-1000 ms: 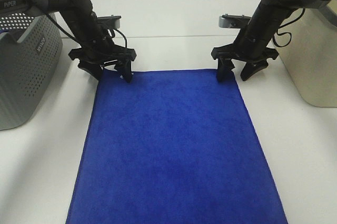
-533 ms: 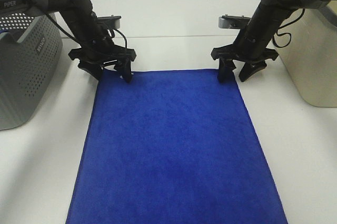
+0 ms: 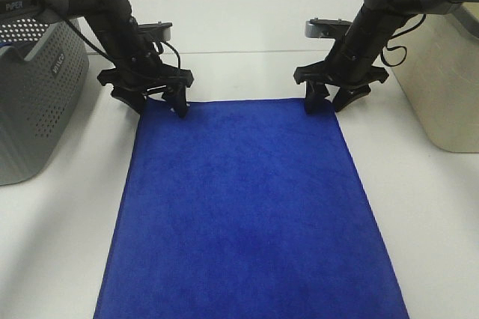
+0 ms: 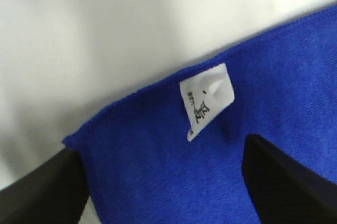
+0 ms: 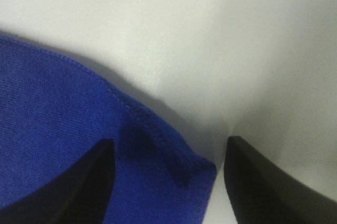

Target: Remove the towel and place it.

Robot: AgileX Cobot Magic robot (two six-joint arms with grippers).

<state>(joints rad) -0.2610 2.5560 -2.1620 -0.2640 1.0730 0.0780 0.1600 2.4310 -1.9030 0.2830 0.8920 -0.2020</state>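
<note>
Plush royal-blue towel (image 3: 247, 207) is lying flat on the smooth white surface (image 3: 434, 222), with the near edge getting cut off by the frame. At its far corners the left hand (image 3: 159, 106) and right hand (image 3: 325, 105) are both hanging spread wide, each straddling a corner and pinching nothing. A white tag (image 4: 206, 99) is showing at the left one. A perforated grey basket (image 3: 34, 109) and a beige bin (image 3: 449, 87) are sitting cropped at the sides.
</note>
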